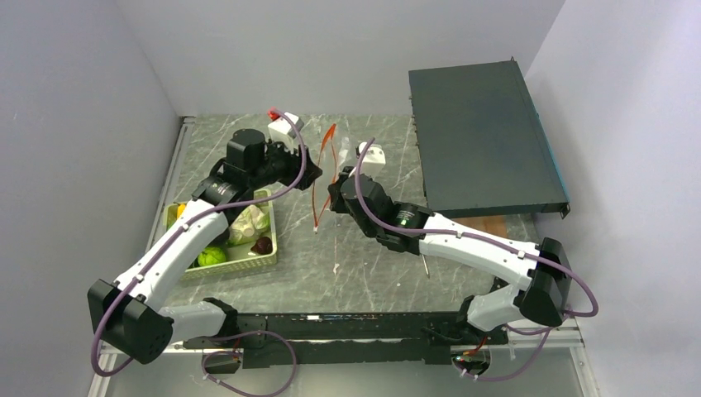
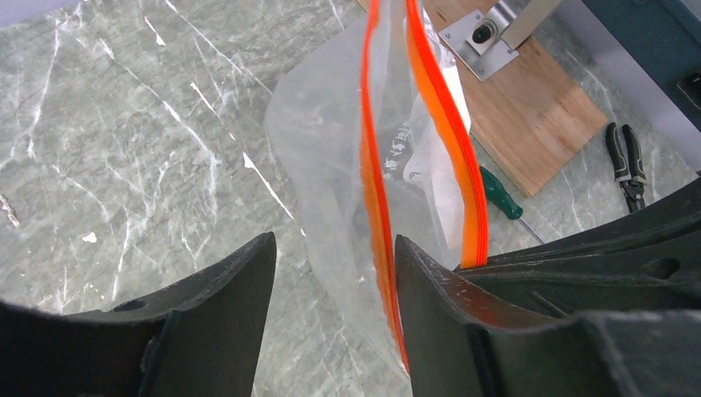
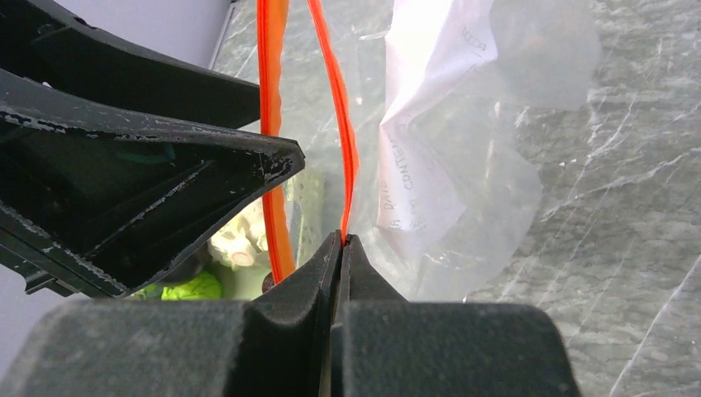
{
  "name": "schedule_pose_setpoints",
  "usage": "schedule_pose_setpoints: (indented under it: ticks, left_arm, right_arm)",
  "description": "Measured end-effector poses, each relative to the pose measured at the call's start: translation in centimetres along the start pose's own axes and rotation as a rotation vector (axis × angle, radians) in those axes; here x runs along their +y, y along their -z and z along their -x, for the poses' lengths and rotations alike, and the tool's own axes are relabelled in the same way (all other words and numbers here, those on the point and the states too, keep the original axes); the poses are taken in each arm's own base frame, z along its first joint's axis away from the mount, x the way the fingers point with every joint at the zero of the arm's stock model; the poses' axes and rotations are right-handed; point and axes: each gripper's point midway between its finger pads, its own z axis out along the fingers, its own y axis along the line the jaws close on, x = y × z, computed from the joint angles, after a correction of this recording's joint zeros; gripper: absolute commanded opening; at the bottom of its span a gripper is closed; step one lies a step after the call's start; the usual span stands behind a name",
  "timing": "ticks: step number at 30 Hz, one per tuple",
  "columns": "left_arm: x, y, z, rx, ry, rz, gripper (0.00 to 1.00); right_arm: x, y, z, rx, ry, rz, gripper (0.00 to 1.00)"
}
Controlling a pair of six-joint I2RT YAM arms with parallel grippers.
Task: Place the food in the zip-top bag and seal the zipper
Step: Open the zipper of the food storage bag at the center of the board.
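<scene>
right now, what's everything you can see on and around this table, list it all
zip-top bag: one, clear, held up over the table's middle
zipper: one, red-orange, its two strips apart
basket: one, light green, table's left
food: at least four, yellow, green, dark purple, whitish-green, in the basket
screwdriver: one, green handle, by the board
pliers: one, dark, near the board
wooden board: one, tan, table's right
panel: one, dark, back right
table: one, grey-green marble
left fingers: open, beside one strip
right fingers: shut on the other strip
</scene>
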Motion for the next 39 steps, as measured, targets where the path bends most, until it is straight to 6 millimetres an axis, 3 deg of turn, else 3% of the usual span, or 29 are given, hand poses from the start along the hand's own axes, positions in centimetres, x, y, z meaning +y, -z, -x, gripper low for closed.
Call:
schedule_pose_setpoints:
  ticks: [6,11,12,13,20,23,26,29,31,35,39]
  left_arm:
    - [-0.4,-0.1,-0.7,0.031,-0.017,-0.003,0.37]
    - [-0.4,-0.7,-0.7,0.053,-0.026,0.004,0.13]
    - [-0.2,-1.0,-1.1,0.073,-0.022,0.011,0.02]
    - [-0.1,-1.0,-1.2,0.075,-0.022,0.011,0.0]
    - [1.3,-0.9,-1.9,0.103,-0.006,0.08,0.0]
    - [1.7,-0.8,-1.7,0.097,0.018,0.085,0.0]
    - [1.8,-0.9,-1.5,0.088,0.037,0.071,0.0]
    - [1.3,-1.0,-1.3,0.082,0.048,0.039,0.0]
    - [0.9,-1.1,-1.2,0.079,0.057,0.02,0.0]
    - [0.4,-1.1,-1.1,0.076,0.063,-0.008,0.0]
    - [0.2,-1.1,-1.1,0.076,0.064,-0.018,0.0]
  right_arm:
    - [-0.1,0.0,-0.1,0.002,0.016,-0.003,0.0]
    - [-0.3,-0.2,-0.3,0.009,0.054,-0.011,0.0]
    - [-0.4,-0.2,-0.3,0.013,0.081,-0.017,0.0]
    - [-0.4,-0.2,-0.3,0.013,0.081,-0.017,0.0]
    - [-1.3,0.1,0.5,0.02,0.219,-0.078,0.0]
    - [0.0,0.4,-0.2,0.043,0.244,-0.023,0.01]
    - [2.1,0.6,-1.1,0.069,0.242,0.079,0.15]
    - [3.3,0.6,-1.6,0.073,0.239,0.143,0.18]
    - [3.3,0.5,-1.5,0.07,0.238,0.148,0.22]
    - [3.1,0.4,-1.1,0.055,0.233,0.134,0.4]
    - [2.6,0.7,-0.4,0.036,0.232,0.107,0.49]
